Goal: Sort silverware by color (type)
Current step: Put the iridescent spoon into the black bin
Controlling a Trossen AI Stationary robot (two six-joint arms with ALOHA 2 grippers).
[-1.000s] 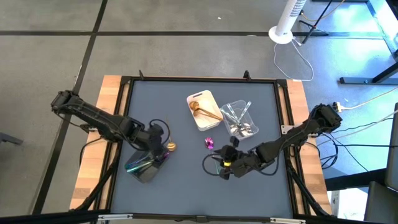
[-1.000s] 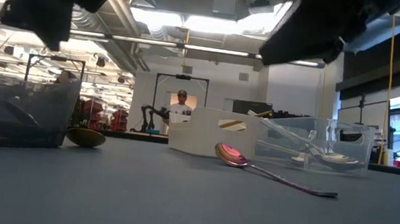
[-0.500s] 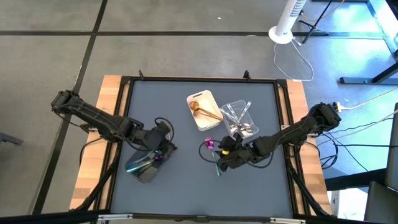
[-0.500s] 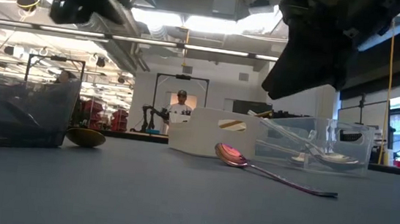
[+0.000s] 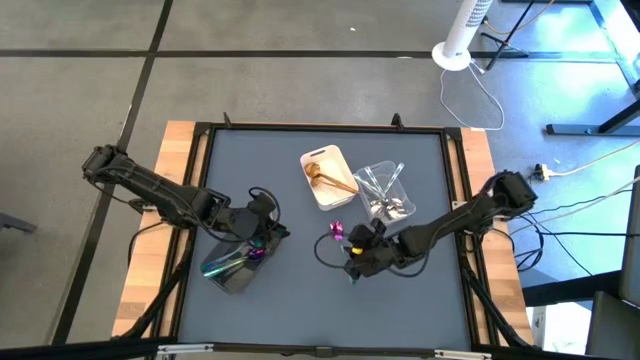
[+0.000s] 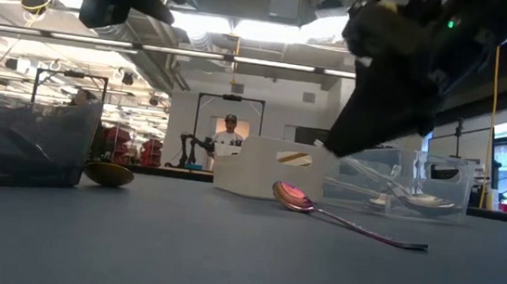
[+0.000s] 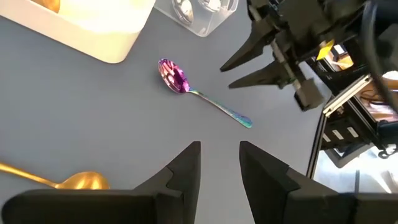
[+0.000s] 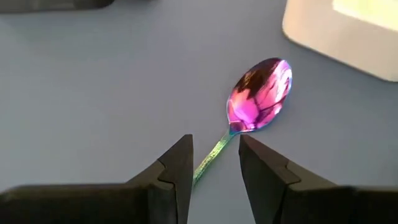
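In the high view, the left gripper was seen over the table just beside the dark tray, in which iridescent cutlery lay. The right gripper was held low near the table's middle, over the handle of a purple spoon whose bowl showed just beside it. A white tray with a gold piece stood beside a clear tray holding silver pieces.

In the low view, the purple spoon lay flat on the table in front of the white tray and clear tray. A gold spoon rested just beside the dark tray. A person stood far behind.

In the left wrist view, the left gripper was seen with a narrow gap between its fingers and nothing held. The purple spoon lay ahead, the gold spoon nearer, and the right gripper hung above the spoon's handle end, parted.

In the right wrist view, the right gripper was shown with its fingers narrowly parted, one on each side of the purple spoon's handle; contact could not be told.
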